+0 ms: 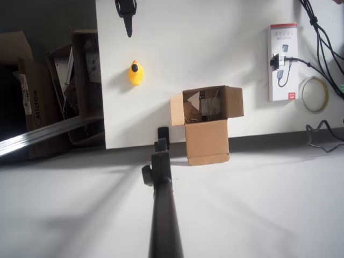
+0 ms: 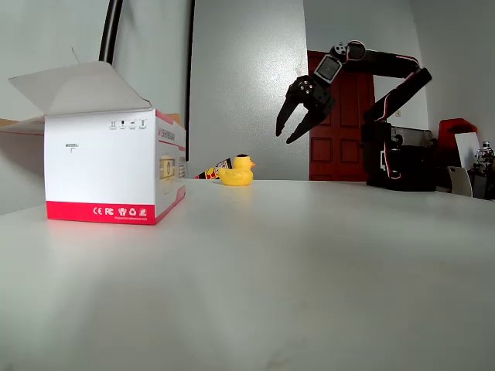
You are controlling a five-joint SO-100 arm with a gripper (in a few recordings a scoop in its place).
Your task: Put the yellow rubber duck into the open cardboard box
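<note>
The yellow rubber duck (image 1: 136, 73), judged light, soft and slippery, was best gripped across its body; the hand (image 2: 292, 126) was held slightly open above the surface (image 1: 226, 43), empty.

Overhead looks down; fixed view skims tabletop (image 2: 309, 270).

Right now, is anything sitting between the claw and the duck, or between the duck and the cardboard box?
Nothing visible. The claw hangs slightly open to one side of the yellow rubber duck; bare table separates the duck from the open cardboard box.
</note>
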